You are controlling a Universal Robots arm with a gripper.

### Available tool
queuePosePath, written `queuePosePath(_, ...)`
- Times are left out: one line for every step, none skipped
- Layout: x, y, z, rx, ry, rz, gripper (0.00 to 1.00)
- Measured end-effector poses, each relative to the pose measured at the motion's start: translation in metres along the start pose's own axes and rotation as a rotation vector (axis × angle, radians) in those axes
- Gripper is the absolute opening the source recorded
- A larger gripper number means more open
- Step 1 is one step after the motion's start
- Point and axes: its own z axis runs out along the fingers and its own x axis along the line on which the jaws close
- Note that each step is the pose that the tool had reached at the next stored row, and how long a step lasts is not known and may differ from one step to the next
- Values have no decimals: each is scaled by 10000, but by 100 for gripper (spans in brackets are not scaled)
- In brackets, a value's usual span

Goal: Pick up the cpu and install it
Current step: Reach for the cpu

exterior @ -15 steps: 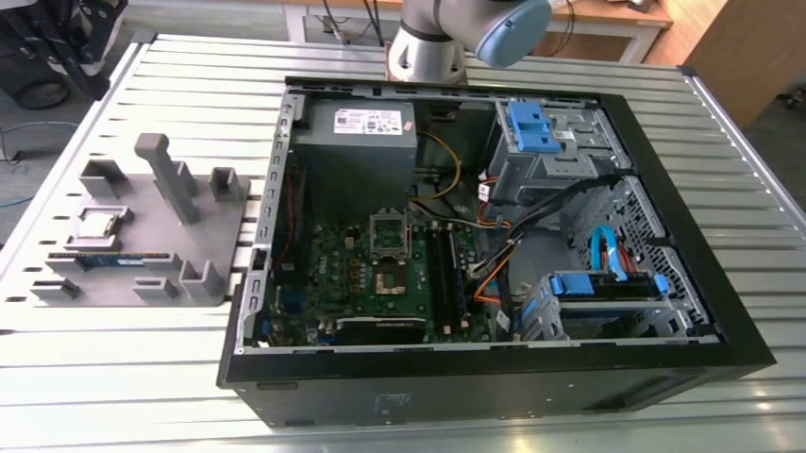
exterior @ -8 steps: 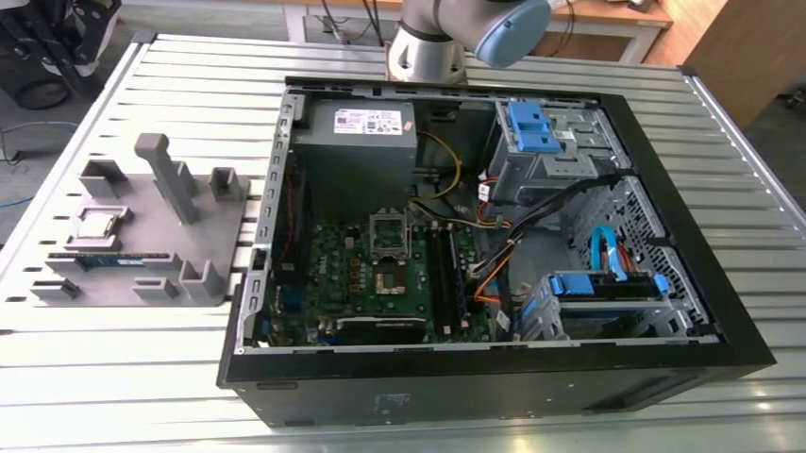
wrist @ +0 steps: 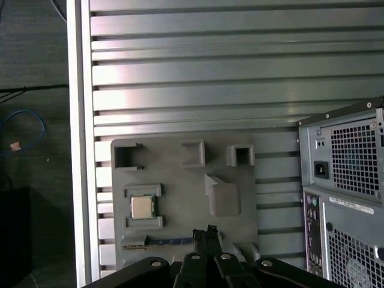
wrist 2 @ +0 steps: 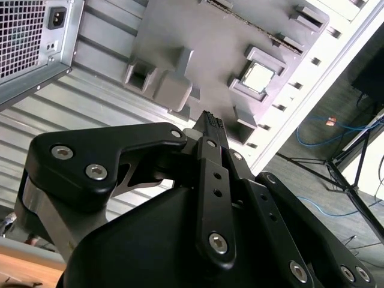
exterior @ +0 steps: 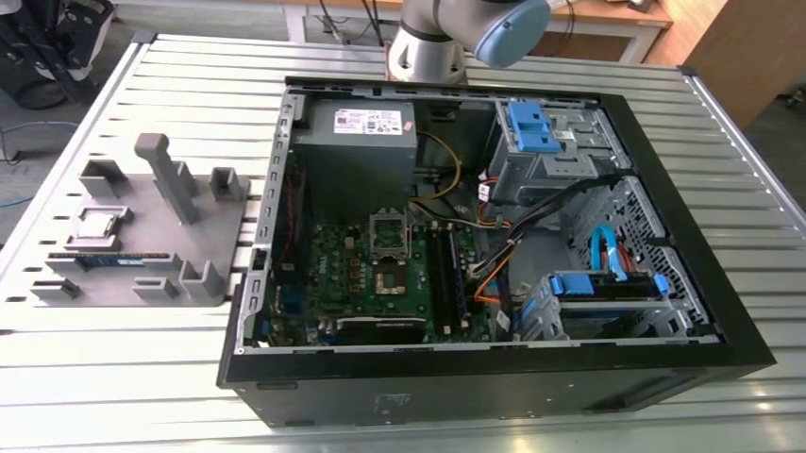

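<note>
The cpu [exterior: 101, 225] is a small square chip with a shiny metal top. It lies flat in a framed pocket of the grey holder tray [exterior: 145, 203] at the exterior view's left. Both wrist views look down on the cpu [wrist 2: 258, 77] [wrist: 143, 207] from well above. My gripper [wrist: 207, 230] [wrist 2: 211, 120] hangs high over the tray's edge, apart from the chip, its black fingers pressed together with nothing between them. The motherboard socket [exterior: 387, 253] lies inside the open computer case [exterior: 705, 311], with its silver hinged frame raised.
A long memory stick [exterior: 108, 257] [wrist: 168, 242] lies in the tray beside the chip. Upright grey posts [exterior: 158, 170] stand on the tray. The slatted metal table [exterior: 126, 377] carries everything. Cables and blue drive brackets [exterior: 535, 127] crowd the case's right half. The arm's base [exterior: 435, 42] stands behind the case.
</note>
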Motion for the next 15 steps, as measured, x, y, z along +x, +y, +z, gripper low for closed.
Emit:
queuePosePath(10,-4,7,0,0,0,11)
queuePosePath(20,-7,14,-1,-2,1,11)
queuePosePath(30,-11,20,-1,-1,1,11)
queuePosePath(40,-15,27,0,-1,0,11)
queuePosePath(50,-18,33,0,-1,1,11)
queuePosePath(61,-22,40,-1,-1,1,11)
queuePosePath(72,-25,47,-1,-1,1,11)
queuePosePath(83,-29,54,-1,-1,1,11)
queuePosePath(94,-32,61,-1,-1,1,11)
queuePosePath(101,-34,66,-1,-2,1,11)
queuePosePath(107,-35,70,-2,-2,0,11)
queuePosePath(112,-36,72,-2,-3,0,11)
queuePosePath(114,-36,72,-1,-1,0,11)
queuePosePath(114,-35,72,-1,-1,0,11)
queuePosePath(115,-35,72,-1,-1,0,11)
